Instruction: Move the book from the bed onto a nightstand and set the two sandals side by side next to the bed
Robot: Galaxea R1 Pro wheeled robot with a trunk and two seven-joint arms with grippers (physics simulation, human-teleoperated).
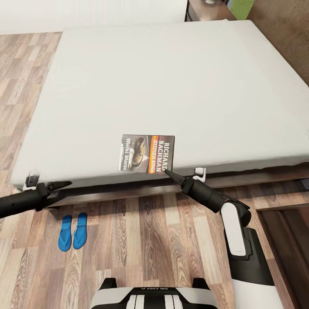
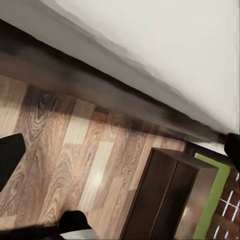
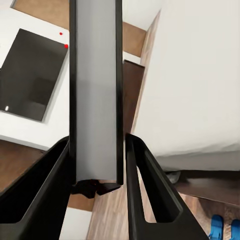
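The book (image 1: 147, 153) is held up, cover toward my head camera, at the near edge of the bed (image 1: 171, 77), off the pale mattress. My right gripper (image 1: 168, 173) holds its near right corner. In the right wrist view the book (image 3: 96, 90) shows edge-on between the two fingers (image 3: 150, 200), which press on both its sides. My left gripper (image 1: 60, 185) hangs open beside the bed's near left corner, holding nothing. Two blue sandals (image 1: 72, 231) lie side by side on the floor just in front of the bed frame, right of the left arm. They also appear in the right wrist view (image 3: 222, 227).
A dark brown nightstand (image 1: 285, 240) stands on the floor to my right, seen as well from the left wrist (image 2: 170, 195). Another dark cabinet top (image 1: 206, 10) sits beyond the bed's far corner. Wood-plank floor (image 1: 146, 240) lies between my base and the bed.
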